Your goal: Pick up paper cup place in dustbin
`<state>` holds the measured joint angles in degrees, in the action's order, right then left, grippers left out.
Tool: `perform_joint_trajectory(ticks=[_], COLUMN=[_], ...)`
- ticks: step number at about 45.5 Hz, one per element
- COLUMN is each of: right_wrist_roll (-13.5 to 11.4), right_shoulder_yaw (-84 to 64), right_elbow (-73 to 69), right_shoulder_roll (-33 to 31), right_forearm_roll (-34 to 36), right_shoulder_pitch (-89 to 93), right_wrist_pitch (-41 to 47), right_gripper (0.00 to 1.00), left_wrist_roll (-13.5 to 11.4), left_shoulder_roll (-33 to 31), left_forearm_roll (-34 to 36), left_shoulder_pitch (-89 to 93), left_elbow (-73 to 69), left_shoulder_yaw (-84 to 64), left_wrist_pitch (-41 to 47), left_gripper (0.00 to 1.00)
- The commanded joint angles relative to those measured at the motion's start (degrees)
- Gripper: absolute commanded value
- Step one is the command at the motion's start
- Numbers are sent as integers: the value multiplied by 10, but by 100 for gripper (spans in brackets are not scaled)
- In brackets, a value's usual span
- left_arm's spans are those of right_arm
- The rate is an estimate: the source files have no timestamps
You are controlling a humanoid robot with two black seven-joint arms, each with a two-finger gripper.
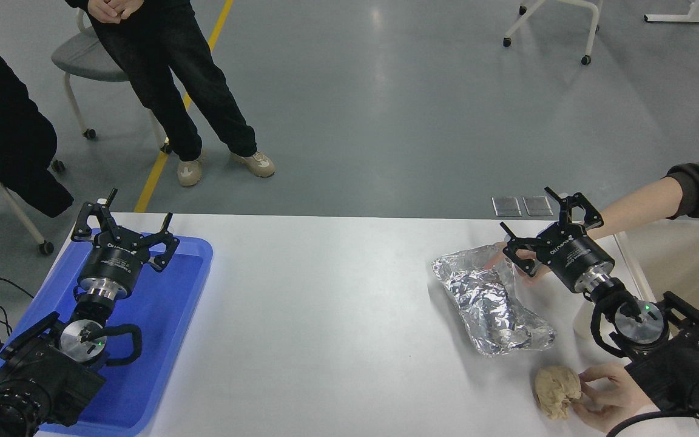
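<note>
Paper cup (582, 320) sits close against the right arm's wrist (half hidden), behind the wide-spread right gripper (536, 229), toward the robot.

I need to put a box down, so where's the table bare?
The wide white stretch between the blue tray and the crinkled foil is bare. The right end is crowded: foil, tan paper ball, right gripper and a person's hands.

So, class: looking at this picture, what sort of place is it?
Probably a robotics lab or test room: a white table on a grey floor with a yellow line, wheeled chairs, and people standing by.
</note>
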<state>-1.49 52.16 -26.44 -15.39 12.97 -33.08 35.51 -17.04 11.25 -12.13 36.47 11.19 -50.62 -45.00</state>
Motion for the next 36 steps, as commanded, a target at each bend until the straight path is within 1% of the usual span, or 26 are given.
perform_joint_trajectory(ticks=[1, 13, 18, 23, 25, 29, 33, 36], right_wrist_roll=[0, -1, -4, -7, -9, -11, -11, -15], right_shoulder_yaw=[0, 0, 0, -5, -21, -66, -121, -167], right_elbow=[0, -1, -5, -6, -10, -24, -39, -44], right_shoulder_roll=[0, 0, 0, -5, -24, -62, -96, -121], right_forearm_roll=[-1, -15, -35, -72, -104, -144, -159, -163], right_shoulder_pitch=[-1, -9, -18, -42, -62, -99, -140, -177], right_wrist_pitch=[0, 1, 0, 0, 1, 1, 1, 1], right_gripper=[100, 100, 100, 100, 100, 100, 100, 100], left_wrist_roll=[0, 1, 1, 1, 1, 1, 1, 1], left_shoulder_roll=[0, 0, 0, 0, 0, 1, 1, 1], left_forearm_roll=[0, 0, 0, 0, 0, 0, 0, 0], left_shoulder_pitch=[0, 0, 0, 0, 0, 0, 0, 0], left_elbow=[0, 0, 0, 0, 0, 0, 0, 0], left_shoulder_yaw=[0, 0, 0, 0, 0, 0, 0, 0], left_wrist_pitch=[0, 0, 0, 0, 0, 0, 0, 0], left_gripper=[100, 100, 100, 100, 100, 100, 100, 100])
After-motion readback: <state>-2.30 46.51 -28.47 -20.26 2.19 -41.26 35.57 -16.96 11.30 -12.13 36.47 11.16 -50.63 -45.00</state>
